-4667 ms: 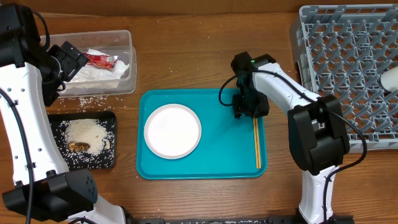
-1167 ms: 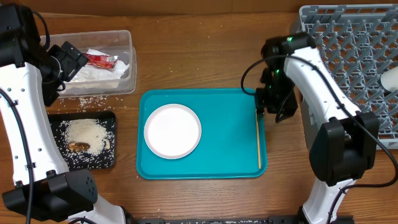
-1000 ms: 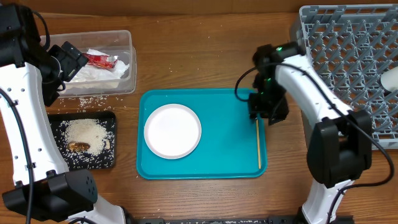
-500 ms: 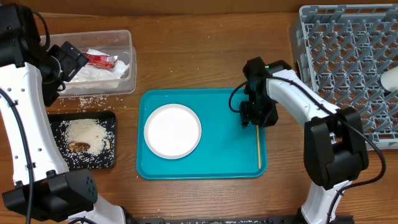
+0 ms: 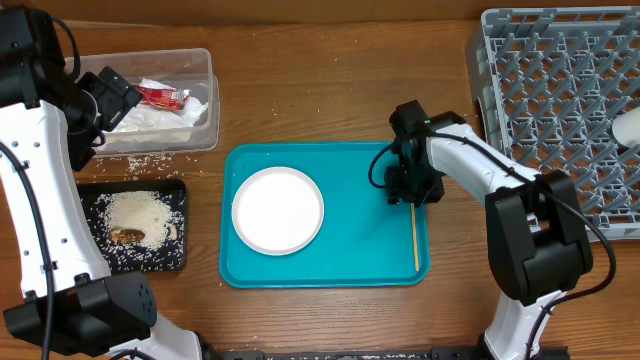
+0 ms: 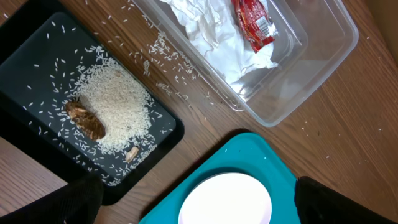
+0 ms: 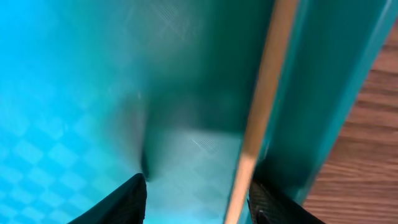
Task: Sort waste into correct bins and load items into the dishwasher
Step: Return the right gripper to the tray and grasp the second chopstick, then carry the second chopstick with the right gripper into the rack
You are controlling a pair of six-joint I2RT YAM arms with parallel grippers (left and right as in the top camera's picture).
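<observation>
One thin chopstick (image 7: 264,106) lies hard against the right wall of the teal tray (image 5: 325,282), and that is the main hazard. The outer finger has little room between stick and wall, so it may land on the rim, and closing could then roll the stick away or miss it. A grip near the stick's end could also let it swing and drop before it reaches the dish rack (image 5: 560,100).

Right gripper (image 7: 199,199): fingers spread low over the tray floor, chopstick just inside the outer finger, nothing pinched; contact cannot be confirmed.

Left gripper (image 6: 211,202): spread wide, empty, above the black tray (image 6: 37,81) and the clear tub (image 6: 317,50).
</observation>
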